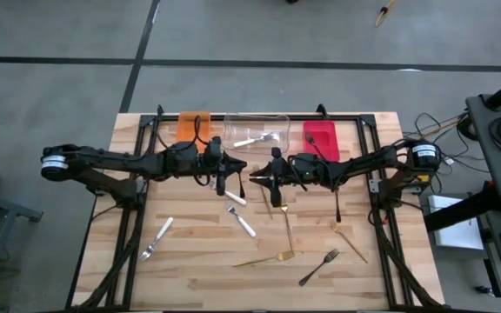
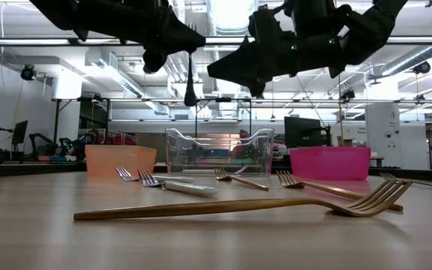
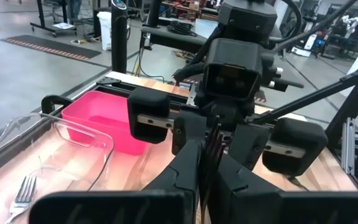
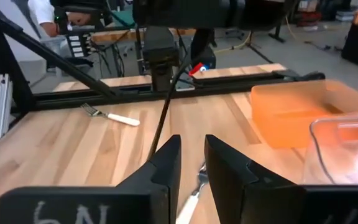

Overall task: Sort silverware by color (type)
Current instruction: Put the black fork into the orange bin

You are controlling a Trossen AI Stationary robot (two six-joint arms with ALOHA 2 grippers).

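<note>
Both arms meet above the table's middle, gripper facing gripper. My left gripper (image 1: 223, 172) (image 3: 209, 163) is shut on a slim black utensil (image 2: 190, 84) that hangs below it. My right gripper (image 1: 259, 176) (image 4: 192, 152) is open, level with it, and its fingers stand just short of the utensil (image 4: 164, 112) without any contact that I can see. Silver forks (image 1: 156, 237) (image 1: 242, 223), gold utensils (image 1: 268, 258) (image 1: 287, 228) and black ones (image 1: 318, 267) (image 1: 337, 205) lie flat on the table. A silver fork (image 1: 255, 139) lies in the clear bin. My left gripper pinches the black utensil between its two fingers near the upper end (image 3: 213, 142). The fingers come level from the table's left side and lie across it. The utensil is lifted clear and hangs almost straight down, with its lower end (image 2: 190, 97) well above the table.
Along the far edge stand an orange bin (image 1: 194, 126), a clear bin (image 1: 233, 129) and a red bin (image 1: 320, 132) holding a black utensil. Black frame rails run along the table's left and right sides (image 1: 133, 235) (image 1: 381, 235). Bare wood shows at the near left corner.
</note>
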